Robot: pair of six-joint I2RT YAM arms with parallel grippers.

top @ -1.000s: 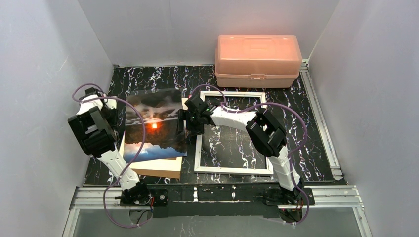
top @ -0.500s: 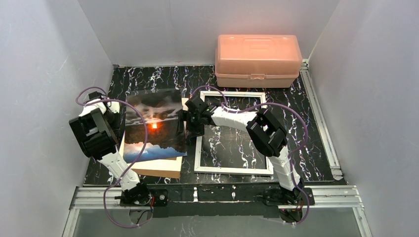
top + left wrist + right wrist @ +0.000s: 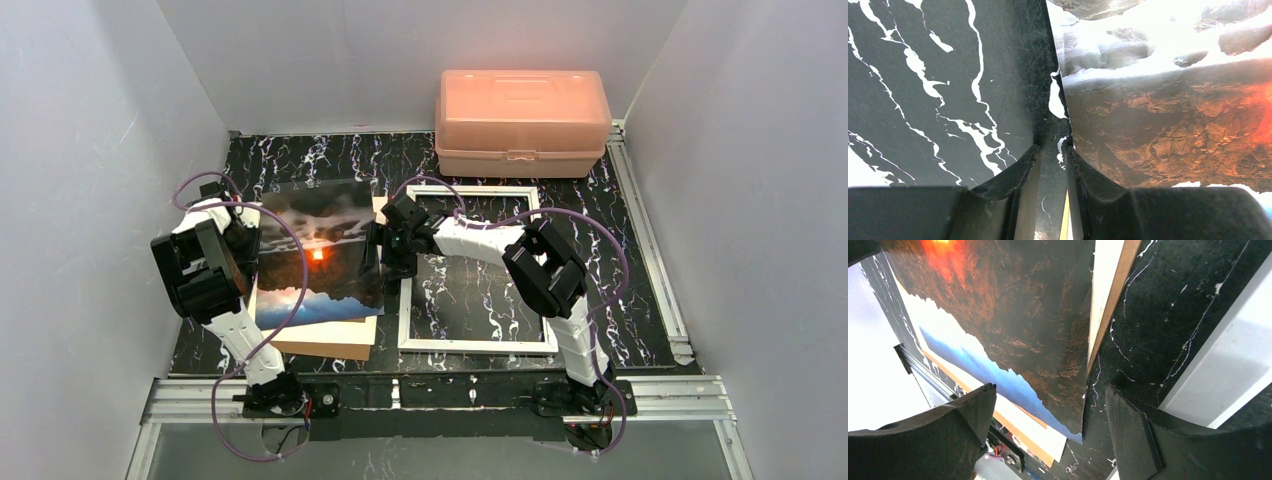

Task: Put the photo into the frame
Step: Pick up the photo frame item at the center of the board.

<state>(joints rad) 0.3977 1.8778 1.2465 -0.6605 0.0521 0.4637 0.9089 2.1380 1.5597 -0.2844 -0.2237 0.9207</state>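
Note:
The photo [image 3: 318,255], dark clouds with an orange glow, lies on a brown backing board [image 3: 330,340] left of centre. The white frame [image 3: 478,345] lies flat to its right, marble showing through the opening. My left gripper [image 3: 243,240] sits at the photo's left edge. In the left wrist view its jaws [image 3: 1053,149] stand a narrow gap apart with only table between them, and the photo [image 3: 1173,110] lies beside the right finger. My right gripper [image 3: 390,250] is open wide [image 3: 1050,389] around the photo's right edge [image 3: 1023,315], next to the frame's rail [image 3: 1218,365].
A pink plastic box [image 3: 522,120] stands at the back right, behind the frame. The board's brown edge [image 3: 1112,305] pokes out past the photo's right side. White walls close in the black marble table on three sides.
The left arm has moved in against the photo's left edge and its jaws have narrowed. Photo, board and right gripper have shifted slightly to the right.

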